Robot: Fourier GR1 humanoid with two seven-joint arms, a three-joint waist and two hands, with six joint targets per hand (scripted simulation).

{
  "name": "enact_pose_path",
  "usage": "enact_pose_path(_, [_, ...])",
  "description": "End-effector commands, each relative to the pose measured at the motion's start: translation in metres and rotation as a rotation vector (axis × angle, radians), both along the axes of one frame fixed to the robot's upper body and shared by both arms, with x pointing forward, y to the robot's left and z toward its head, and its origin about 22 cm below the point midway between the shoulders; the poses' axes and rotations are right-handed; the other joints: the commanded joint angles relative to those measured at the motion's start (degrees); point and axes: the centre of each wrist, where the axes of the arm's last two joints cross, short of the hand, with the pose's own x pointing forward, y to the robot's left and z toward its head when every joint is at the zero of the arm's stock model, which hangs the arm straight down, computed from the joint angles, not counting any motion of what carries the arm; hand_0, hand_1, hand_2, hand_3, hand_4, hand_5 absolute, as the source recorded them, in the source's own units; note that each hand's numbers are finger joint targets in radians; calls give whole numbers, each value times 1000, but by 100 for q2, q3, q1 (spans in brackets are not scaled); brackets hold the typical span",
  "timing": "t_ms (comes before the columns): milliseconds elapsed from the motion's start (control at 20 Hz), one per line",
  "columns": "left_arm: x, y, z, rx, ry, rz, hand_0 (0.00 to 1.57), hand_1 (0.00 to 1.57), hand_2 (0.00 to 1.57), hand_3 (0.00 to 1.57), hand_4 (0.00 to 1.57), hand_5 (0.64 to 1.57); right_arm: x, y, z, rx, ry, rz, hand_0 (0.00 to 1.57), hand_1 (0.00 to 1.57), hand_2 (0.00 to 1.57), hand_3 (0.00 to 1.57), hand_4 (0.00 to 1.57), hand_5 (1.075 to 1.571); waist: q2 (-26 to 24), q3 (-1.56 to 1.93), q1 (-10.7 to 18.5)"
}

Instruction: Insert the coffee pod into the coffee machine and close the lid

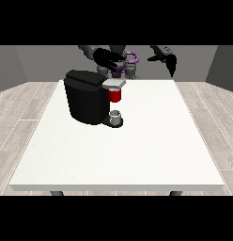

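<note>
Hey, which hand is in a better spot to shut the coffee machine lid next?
The robot's right hand, at the view's left: it hovers just above the coffee machine and its grey lid. The hand at the view's right hangs off to the side, well away from the machine.

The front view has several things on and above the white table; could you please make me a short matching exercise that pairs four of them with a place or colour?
Things:
1. coffee machine
2. cup
3. coffee pod
4. hand at the view's right

Descriptions:
A. red, under the machine's grey head
B. black, raised over the table's far right part, touching nothing
C. large black body on the table's left half
D. grey, on the machine's base below the pod

Pairs: 1-C, 2-D, 3-A, 4-B
</note>
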Motion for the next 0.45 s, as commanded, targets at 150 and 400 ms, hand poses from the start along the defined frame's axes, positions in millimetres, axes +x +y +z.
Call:
enact_pose_path(150, [-5, -9, -13, -16, 38, 55, 0, 0, 0, 0, 165, 1571, -41, 20, -49, 123, 55, 111, 0, 0, 0, 0, 275, 1571, -659, 1, -330])
enact_pose_path(400, [-29, 9, -44, -17, 79, 88, 0, 0, 0, 0, 192, 1571, -80, 0, -98, 238, 175, 46, 0, 0, 0, 0, 157, 1571, -961, 0, -779])
